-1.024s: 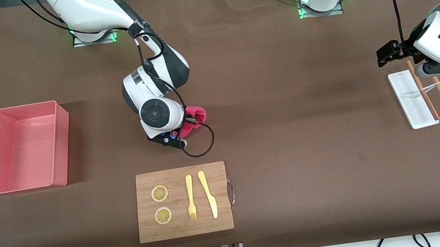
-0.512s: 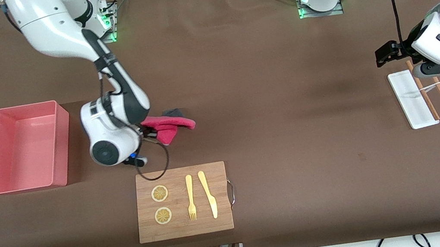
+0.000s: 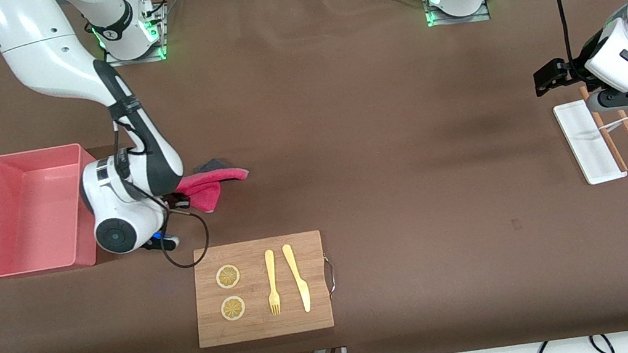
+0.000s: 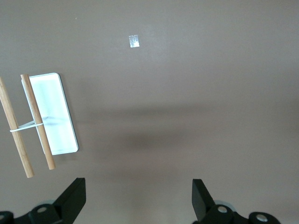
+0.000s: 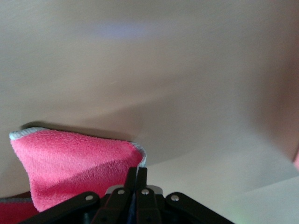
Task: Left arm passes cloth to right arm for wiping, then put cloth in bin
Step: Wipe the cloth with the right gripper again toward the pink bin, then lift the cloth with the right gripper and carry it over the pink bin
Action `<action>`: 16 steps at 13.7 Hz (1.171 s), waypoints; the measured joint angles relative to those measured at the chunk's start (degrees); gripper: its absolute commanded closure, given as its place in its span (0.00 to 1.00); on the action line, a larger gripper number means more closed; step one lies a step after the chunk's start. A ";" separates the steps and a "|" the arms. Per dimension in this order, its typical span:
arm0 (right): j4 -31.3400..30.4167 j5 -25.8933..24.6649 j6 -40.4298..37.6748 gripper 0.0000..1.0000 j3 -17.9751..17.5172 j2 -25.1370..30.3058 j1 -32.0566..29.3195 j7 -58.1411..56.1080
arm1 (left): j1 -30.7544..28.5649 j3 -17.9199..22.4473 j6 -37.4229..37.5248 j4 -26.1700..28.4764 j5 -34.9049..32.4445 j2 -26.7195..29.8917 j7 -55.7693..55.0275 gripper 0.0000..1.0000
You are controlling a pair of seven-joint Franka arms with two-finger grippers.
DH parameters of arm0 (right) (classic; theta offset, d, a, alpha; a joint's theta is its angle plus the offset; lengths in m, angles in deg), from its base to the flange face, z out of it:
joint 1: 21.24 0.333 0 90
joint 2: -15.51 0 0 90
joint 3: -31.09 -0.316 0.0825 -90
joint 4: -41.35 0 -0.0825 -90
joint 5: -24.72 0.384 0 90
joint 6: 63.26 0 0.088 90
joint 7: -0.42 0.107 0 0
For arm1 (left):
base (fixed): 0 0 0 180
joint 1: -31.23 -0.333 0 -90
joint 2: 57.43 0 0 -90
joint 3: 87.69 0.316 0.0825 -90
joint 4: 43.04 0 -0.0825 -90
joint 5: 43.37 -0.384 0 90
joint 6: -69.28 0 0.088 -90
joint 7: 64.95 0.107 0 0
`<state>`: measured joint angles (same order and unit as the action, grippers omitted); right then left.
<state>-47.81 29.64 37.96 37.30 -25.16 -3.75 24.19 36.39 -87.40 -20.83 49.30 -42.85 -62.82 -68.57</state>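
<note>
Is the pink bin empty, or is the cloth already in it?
Empty. The bin shows only its bare floor; the cloth hangs from the shut right gripper beside it.

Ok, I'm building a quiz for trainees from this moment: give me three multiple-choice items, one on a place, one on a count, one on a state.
1. Where is the bin?
A. toward the right arm's end of the table
B. on the wooden board
C. beside the white tray

2. How many lemon slices lie on the wooden board?
A. one
B. two
C. four

3. What is the right pincer doing?
A. open over the bin
B. shut on the cloth
C. shut on the fork

Key: 1 A, it sits beside the right arm. 2 B, two rounds by the fork. 3 B, the right wrist view shows jaws pinching pink fabric.
</note>
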 measured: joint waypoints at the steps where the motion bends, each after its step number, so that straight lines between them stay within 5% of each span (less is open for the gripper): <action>1: 0.00 -1.02 -0.20 1.00 0.05 0.00 -1.24 -2.01 | 0.14 -0.16 0.03 0.00 0.00 -0.04 -0.45 0.00; 7: 1.78 -3.60 -4.21 1.00 3.75 2.29 -4.28 -15.12 | 0.22 -0.41 0.10 0.00 0.00 -1.46 -0.70 0.00; 16: 12.98 -8.95 -30.31 1.00 6.13 16.63 -3.96 -26.07 | 0.97 -1.23 1.19 0.01 0.00 -2.16 -1.73 0.00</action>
<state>-34.83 20.69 7.65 43.44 -8.53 -7.71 -1.88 37.36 -88.64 -19.64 49.31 -42.85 -64.98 -70.30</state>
